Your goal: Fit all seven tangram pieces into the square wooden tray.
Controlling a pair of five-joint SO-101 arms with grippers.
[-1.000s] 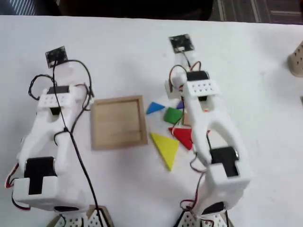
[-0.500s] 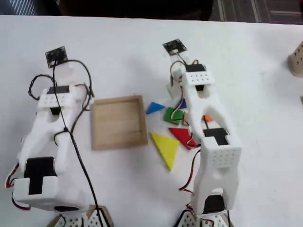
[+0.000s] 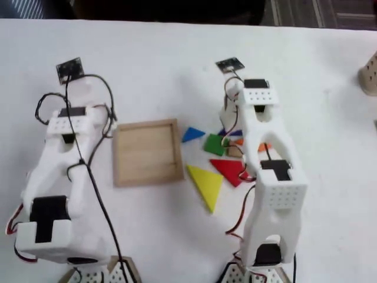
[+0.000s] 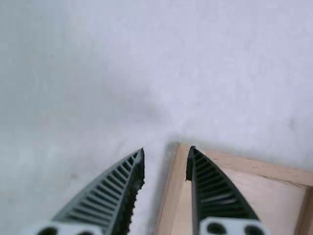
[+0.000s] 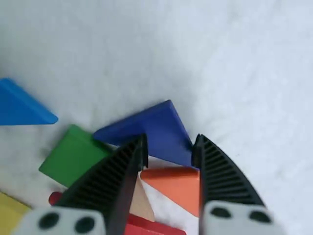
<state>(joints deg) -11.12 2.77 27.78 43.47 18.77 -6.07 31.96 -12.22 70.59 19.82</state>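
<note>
Right arm shifted over the pieces; right gripper, jaws spread, hovered above dark blue piece, looked ready to pick.

Overhead, close left wrist: probably same tray

a white, evenly lit tabletop runs from near to far. beyond its far edge lies a dark strip, with grey striped floor at the far right. a tan perforated object stands at the right edge.
</note>
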